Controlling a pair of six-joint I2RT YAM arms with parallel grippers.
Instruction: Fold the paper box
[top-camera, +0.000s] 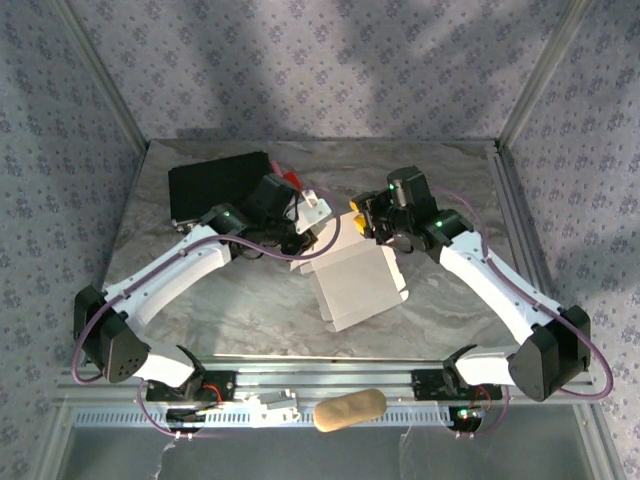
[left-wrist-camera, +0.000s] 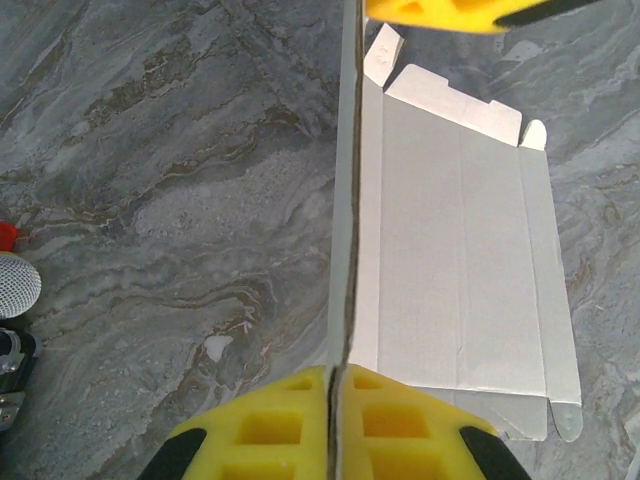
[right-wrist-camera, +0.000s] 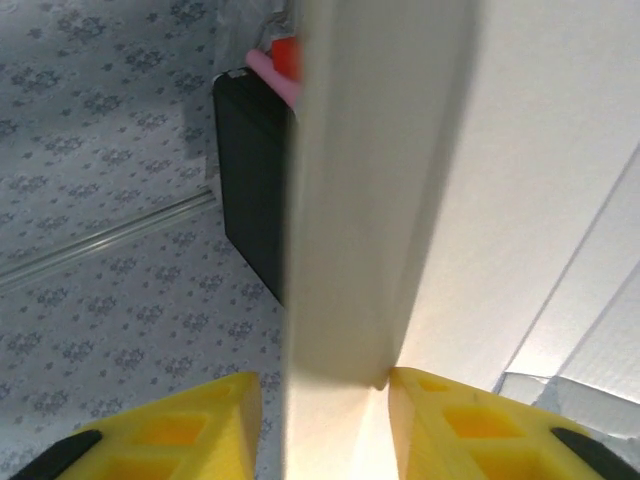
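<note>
White cardboard paper box (top-camera: 355, 285) lies on the marbled desk (top-camera: 230, 300), one side raised; left tool (left-wrist-camera: 335, 425) is clamped on an upright panel's edge, right tool (right-wrist-camera: 325, 425) straddles a flap, jaws apart.

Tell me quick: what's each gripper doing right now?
Left gripper: closed, jaws clamped on an upright panel of the paper box.
Right gripper: open, jaws straddling the box's panel, gap on one side.

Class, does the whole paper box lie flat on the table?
No: the left claw pinches one paper box panel upright, on edge.
</note>
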